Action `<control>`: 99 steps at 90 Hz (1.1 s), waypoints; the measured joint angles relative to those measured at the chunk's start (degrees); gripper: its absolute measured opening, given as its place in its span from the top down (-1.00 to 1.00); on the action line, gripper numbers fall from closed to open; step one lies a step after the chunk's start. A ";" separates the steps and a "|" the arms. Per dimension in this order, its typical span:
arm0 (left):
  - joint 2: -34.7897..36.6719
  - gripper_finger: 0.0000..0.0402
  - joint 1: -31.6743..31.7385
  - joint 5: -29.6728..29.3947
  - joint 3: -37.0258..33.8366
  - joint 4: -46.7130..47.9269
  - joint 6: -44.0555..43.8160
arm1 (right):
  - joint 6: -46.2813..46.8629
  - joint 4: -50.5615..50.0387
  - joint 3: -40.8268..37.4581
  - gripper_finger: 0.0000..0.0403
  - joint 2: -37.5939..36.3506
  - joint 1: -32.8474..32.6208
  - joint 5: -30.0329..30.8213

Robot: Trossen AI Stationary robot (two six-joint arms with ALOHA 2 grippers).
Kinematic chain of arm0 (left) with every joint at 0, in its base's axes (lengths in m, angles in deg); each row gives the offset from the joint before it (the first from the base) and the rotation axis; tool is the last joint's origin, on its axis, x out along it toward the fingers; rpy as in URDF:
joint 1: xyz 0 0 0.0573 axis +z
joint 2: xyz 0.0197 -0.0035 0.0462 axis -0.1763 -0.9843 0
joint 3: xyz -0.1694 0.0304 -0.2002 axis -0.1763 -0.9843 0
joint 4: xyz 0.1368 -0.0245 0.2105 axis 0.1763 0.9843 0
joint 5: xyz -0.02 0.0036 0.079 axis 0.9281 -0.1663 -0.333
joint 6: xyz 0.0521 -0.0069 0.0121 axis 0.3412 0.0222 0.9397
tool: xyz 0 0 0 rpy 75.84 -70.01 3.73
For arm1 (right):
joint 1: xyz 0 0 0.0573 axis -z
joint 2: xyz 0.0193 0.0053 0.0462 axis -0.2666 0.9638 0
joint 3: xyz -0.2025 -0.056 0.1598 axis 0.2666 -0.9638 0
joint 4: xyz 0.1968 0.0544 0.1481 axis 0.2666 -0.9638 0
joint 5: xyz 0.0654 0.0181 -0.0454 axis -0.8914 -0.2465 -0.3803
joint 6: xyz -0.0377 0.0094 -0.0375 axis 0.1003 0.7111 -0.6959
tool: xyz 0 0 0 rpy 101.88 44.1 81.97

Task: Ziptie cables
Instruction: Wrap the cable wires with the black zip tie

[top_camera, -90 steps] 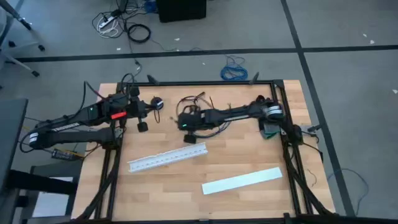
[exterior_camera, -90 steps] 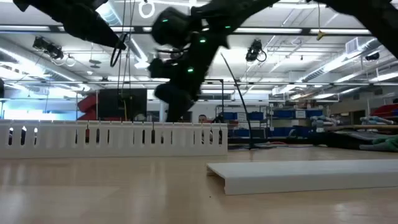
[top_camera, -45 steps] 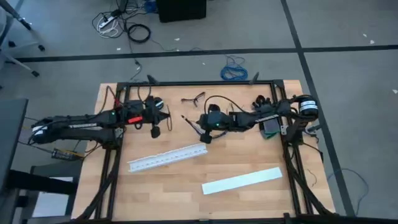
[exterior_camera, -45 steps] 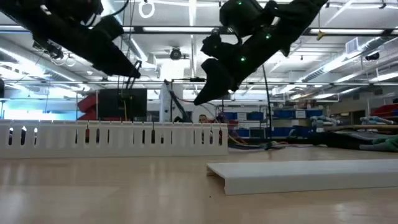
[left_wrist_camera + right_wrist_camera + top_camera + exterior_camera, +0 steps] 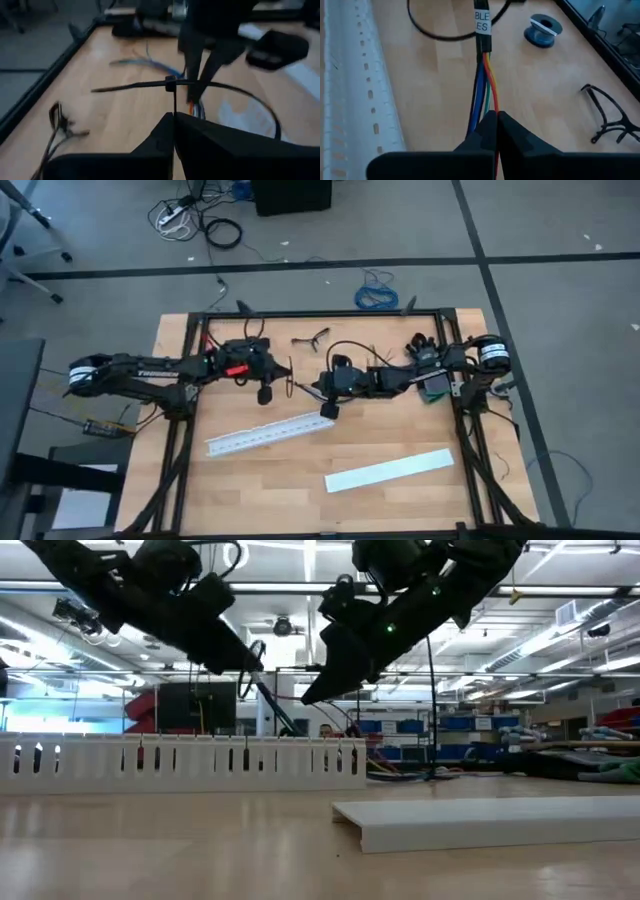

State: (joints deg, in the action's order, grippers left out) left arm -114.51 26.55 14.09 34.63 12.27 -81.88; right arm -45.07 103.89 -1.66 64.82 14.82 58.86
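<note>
My right gripper is shut on the cables, a thin bunch of blue, orange and green wires with a white label. It hangs above the middle of the table. Facing it from the left, my left gripper is shut on a black zip tie. The zip tie's open loop stands around the labelled end of the cables. A pair of dark-framed glasses lies on the table toward the far edge. My left gripper pinches the zip tie's strap between its two fingertips, just beside the head. The fingers come slanting down from the table's left. The tie is lifted clear, its loop open ahead of the fingers. My right gripper pinches the cables between its two fingertips, a little back from the labelled end. The fingers come from the table's right and lie along the wires. The wires stick out ahead of the fingers, clear of the table.
A white slotted strip lies slanted near the table's middle, and a flat white cover lies nearer the front right. A blue spool sits on the wood beyond the cables. A blue coiled cable lies on the floor behind the table.
My left gripper has moved toward the table's right with the zip tie, closing in on my right gripper. My right gripper first moved right with the cables, lifting them off the heap, then held still. The loop now stands at the cables' end.
</note>
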 joint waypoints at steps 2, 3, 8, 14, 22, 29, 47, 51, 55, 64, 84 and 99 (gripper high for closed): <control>0.00 1.00 0.01 -0.02 0.03 0.11 0.01 | 0.05 0.01 0.00 1.00 0.00 0.00 0.03; 0.00 1.00 0.01 -0.02 0.06 0.18 0.04 | 0.05 0.01 0.00 1.00 0.00 0.00 0.04; 0.00 1.00 0.01 -0.04 0.20 0.08 0.20 | 0.05 0.11 0.00 1.00 0.00 0.00 0.05; -0.21 1.00 -0.01 -0.02 0.27 0.22 0.25 | 0.13 0.27 0.00 1.00 0.02 0.00 0.05; -1.58 1.00 -0.01 -0.04 0.27 0.26 0.25 | 0.18 0.49 0.00 1.00 0.03 0.00 0.05; -3.78 1.00 -0.01 -0.01 0.27 -1.52 0.32 | 0.29 1.01 0.02 1.00 0.04 -0.09 -0.06; -10.58 1.00 -0.01 2.32 0.28 -9.64 0.36 | 1.55 0.77 0.02 1.00 0.07 -0.11 -3.30; -11.23 1.00 -0.01 2.36 0.29 -10.84 0.40 | 1.29 0.32 0.04 1.00 0.07 -0.12 -4.23; -11.64 1.00 -0.01 2.36 0.29 -11.37 0.50 | 1.12 -0.24 0.04 0.98 0.07 -0.11 -4.48; -11.67 1.00 -0.01 2.36 0.27 -11.21 1.31 | 0.65 -1.71 0.04 0.87 0.07 0.08 -5.40; -11.65 1.00 0.00 2.39 0.27 -9.48 1.82 | -0.42 1.26 0.04 0.42 0.11 0.62 -5.43; -11.65 1.00 -0.04 2.04 0.27 -7.61 4.58 | 0.16 7.93 0.04 0.09 0.11 1.38 -12.87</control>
State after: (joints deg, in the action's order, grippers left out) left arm -126.16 26.50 16.13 34.89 4.66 -77.30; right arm -44.90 111.82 -1.62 64.93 16.20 45.99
